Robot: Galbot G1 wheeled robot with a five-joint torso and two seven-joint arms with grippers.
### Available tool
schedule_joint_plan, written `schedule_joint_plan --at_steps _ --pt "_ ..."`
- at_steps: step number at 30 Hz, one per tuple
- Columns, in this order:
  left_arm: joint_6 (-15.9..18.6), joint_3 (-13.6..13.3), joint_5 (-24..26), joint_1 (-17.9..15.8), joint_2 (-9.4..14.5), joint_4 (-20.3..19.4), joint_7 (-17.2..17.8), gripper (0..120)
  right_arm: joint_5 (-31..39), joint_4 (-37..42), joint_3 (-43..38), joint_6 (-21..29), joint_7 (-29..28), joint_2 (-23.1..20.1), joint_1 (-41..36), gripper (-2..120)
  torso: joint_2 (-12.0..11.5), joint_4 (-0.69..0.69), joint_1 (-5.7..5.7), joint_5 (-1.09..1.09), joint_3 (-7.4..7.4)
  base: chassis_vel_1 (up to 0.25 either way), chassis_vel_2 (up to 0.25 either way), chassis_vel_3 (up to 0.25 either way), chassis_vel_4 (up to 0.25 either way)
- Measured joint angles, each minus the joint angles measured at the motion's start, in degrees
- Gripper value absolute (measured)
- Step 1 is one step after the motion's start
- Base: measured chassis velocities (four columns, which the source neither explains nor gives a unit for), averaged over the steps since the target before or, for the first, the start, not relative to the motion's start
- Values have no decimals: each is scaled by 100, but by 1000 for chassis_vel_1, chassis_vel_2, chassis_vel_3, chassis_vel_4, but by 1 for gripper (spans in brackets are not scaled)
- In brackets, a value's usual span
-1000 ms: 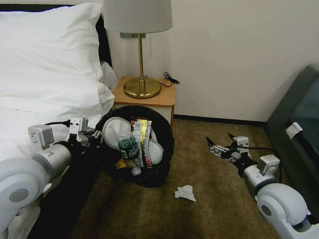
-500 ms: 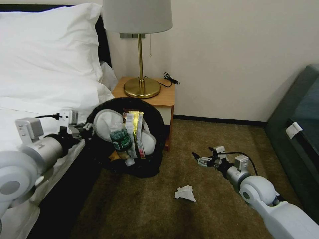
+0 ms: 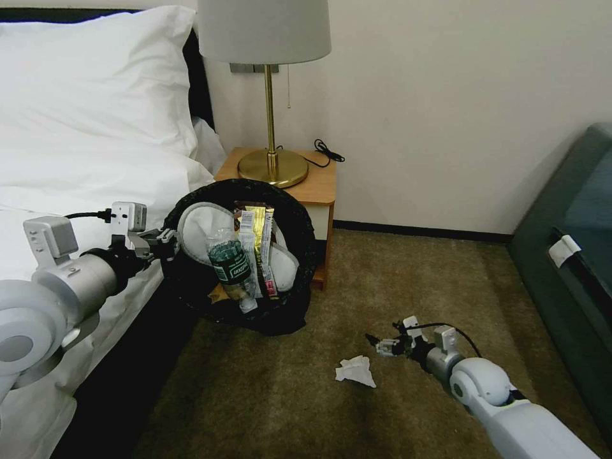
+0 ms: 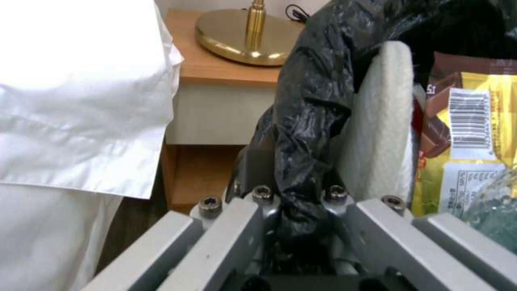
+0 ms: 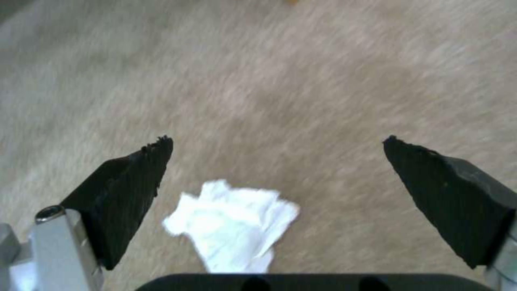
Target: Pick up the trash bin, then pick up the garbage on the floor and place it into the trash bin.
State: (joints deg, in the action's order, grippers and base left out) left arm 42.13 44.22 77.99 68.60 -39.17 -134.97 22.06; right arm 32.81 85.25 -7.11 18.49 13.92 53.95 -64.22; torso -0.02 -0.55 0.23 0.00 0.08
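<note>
One crumpled white tissue [image 5: 232, 224] on brown carpet [image 3: 408, 280] — just ahead of right gripper [image 3: 377, 344], seen between wide-spread black fingertips [image 5: 127, 190], no clear long axis. Farther off, round black-bagged trash bin [image 3: 299, 217] raised off floor beside nightstand [image 3: 315, 185], rim pinched by left gripper [image 3: 167, 242] — holding slipper, wrappers, bottle.

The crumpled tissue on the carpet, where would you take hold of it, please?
Probably pinch the tissue across its raised, crumpled middle from straight above: it lies low on the carpet with nothing beside it, and the open right gripper is already nearing it.
</note>
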Motion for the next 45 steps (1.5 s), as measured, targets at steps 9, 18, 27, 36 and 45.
schedule_joint_plan --at_steps 9,18,27,36,45 --pt "0 22 13 -33 7 13 -17 2 -107 -709 459 -94 257 275 365 100 0 -1 0 0 0 0 0 0 0" --pt "0 25 14 -19 34 16 -23 2 -336 -1282 717 -239 371 638 561 100 0 -1 0 -2 0 0 0 0 0" --pt "0 16 28 25 67 -51 -22 2 -490 -1844 941 -392 382 980 758 100 0 -2 0 -1 0 0 0 0 0" --pt "0 8 45 19 73 -61 -22 2 -628 -2374 1115 -492 371 1389 1010 100 0 0 0 0 0 0 0 0 0" --pt "1 8 51 44 63 -50 -49 2 -626 -2667 1193 -649 407 1514 1105 100 0 -3 -1 -2 -1 0 0 0 0"
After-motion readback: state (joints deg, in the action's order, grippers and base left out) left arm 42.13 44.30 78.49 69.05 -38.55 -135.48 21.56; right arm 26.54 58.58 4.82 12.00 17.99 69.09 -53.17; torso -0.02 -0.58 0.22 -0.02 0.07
